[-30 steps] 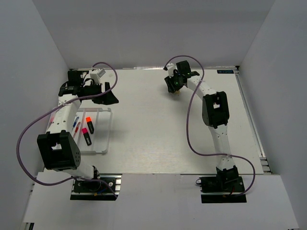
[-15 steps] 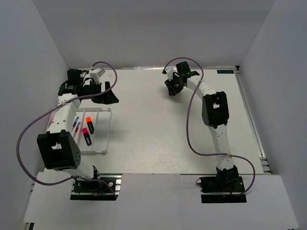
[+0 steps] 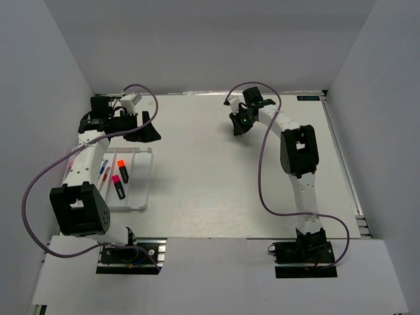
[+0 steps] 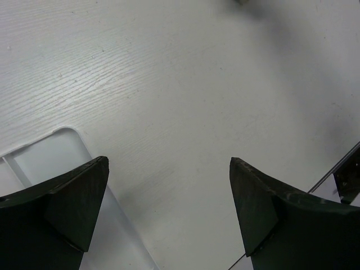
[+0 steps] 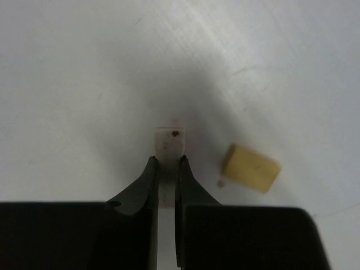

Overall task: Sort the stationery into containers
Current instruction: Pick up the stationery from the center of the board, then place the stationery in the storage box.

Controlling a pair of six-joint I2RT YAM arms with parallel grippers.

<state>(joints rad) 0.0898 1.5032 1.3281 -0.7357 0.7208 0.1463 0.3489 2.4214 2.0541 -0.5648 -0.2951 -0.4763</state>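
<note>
Hard to make out from above: the right gripper (image 3: 239,126), small and dark over the far middle of the table (image 3: 216,177), its load not discernible from there; in the tray (image 3: 134,190) at the left, thin pens close beside the left arm, too small to count with certainty; a pink speck near the tray's left edge, not identifiable. Cut off in the right wrist view: the near part of the white eraser (image 5: 170,143), lost between the dark fingers (image 5: 143,185); in the left wrist view, only one rounded corner of the tray in frame at lower left, its contents out of sight.

Right gripper pinched almost closed on the thin white eraser, the eraser's far end poking out past the fingertips; tan eraser (image 5: 250,167) flat on the table just to the right of those fingertips, apart from the white one. Left gripper (image 4: 169,164) spread wide with nothing between the fingers, over bare table just beyond the tray's corner.

Counted: two erasers, one white, one tan; two highlighters in the tray, the orange-capped highlighter (image 3: 122,168) and the pink-capped highlighter (image 3: 118,188), close together; to their left, a blue pen (image 3: 103,167) and a red pen (image 3: 105,178), at least; one tray; two grippers.
</note>
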